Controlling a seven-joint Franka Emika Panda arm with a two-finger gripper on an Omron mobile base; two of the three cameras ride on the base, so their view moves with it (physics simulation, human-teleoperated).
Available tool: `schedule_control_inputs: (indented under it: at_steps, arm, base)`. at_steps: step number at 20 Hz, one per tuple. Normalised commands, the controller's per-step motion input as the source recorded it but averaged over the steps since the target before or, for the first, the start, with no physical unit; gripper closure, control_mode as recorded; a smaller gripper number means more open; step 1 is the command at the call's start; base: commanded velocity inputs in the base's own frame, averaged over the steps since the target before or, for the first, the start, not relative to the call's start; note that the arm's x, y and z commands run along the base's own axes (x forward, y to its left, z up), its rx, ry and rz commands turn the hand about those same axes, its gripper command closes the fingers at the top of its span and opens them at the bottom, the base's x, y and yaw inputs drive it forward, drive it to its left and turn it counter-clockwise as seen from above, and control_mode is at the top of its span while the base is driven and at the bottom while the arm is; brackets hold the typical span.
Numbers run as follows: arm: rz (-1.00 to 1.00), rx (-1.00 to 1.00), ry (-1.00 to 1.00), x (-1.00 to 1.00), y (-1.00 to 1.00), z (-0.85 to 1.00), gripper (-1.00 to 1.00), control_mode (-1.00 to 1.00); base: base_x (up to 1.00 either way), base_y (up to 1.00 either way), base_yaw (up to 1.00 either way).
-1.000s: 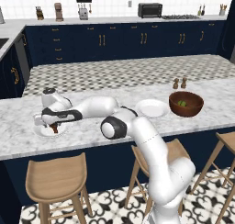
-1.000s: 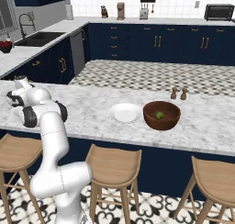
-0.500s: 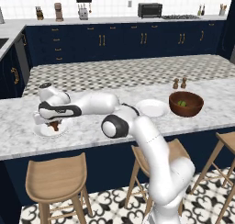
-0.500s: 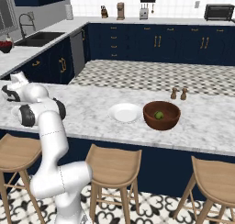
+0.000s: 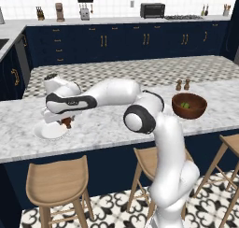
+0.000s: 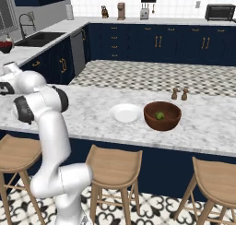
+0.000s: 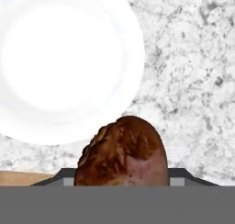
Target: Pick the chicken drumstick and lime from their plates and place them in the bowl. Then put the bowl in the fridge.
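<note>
1. Chicken drumstick (image 7: 121,152) sits clamped between the end effector's (image 7: 123,178) two dark tips in the hand view, its bulbous meaty end toward the camera and filling the lower middle; its bone end is hidden, so I cannot tell which way the long axis runs.
2. Tabletop (image 5: 107,124) of grey-veined marble carries everything; the left base view shows the white arm stretched low and far to the left over it.
3. In that same view the end effector (image 5: 65,123) hangs just above the left plate (image 5: 50,131), with the drumstick (image 5: 67,123) a small dark lump beneath it, apparently lifted clear of the plate.
4. Right base view gives what the hand view lacks: the second plate (image 6: 125,113) lying bare just beside the bowl (image 6: 162,116).
5. Inside the bowl rests the lime (image 6: 159,115), also visible as a green spot in the left base view.
</note>
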Motion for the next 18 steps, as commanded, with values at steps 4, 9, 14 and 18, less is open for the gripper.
schedule_control_inputs:
  at_steps: [4,9,14,18]
  arm:
    - [0.0,0.04,0.0,-0.33,-1.0,0.81,1.0,-1.0]
    - [0.0,0.15,0.0,-0.14,-1.0,0.69,1.0,-1.0]
    - [0.0,0.13,0.01,-0.22,-1.0,0.51,1.0,-1.0]
    - [0.0,0.02,0.01,-0.32,-1.0,0.31,1.0,-1.0]
  base:
    - [0.0,0.0,0.0]
    - [0.0,0.0,0.0]
    - [0.0,0.0,0.0]
    - [0.0,0.0,0.0]
